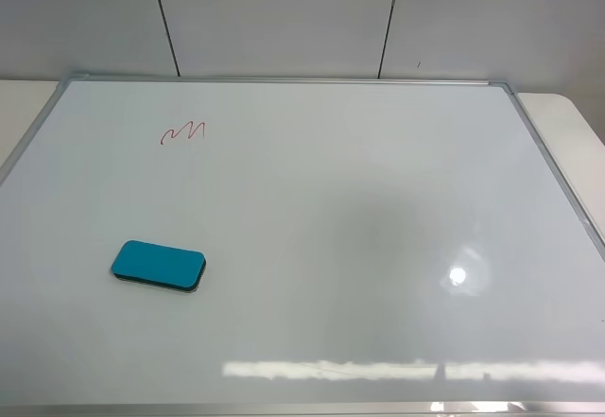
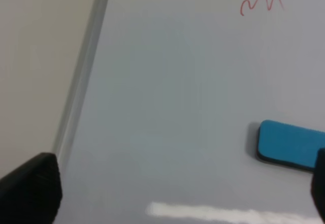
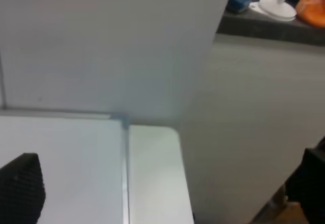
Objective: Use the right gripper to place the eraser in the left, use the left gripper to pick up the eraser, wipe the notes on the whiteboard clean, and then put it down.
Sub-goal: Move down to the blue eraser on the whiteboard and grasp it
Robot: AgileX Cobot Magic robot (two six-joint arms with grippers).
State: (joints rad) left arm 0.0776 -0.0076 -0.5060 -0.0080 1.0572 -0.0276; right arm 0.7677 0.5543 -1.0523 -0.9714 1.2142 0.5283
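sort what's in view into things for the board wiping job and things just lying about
For the job: eraser, red scribble, whiteboard, left gripper and right gripper, both open and empty.

Just lying about: white round thing, orange thing and blue thing on a dark shelf off to the side, too blurred to name.

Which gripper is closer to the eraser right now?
Left. The left gripper hangs open over the whiteboard, the eraser beside one finger. The right gripper, also open, faces a whiteboard corner, with no eraser in its view.
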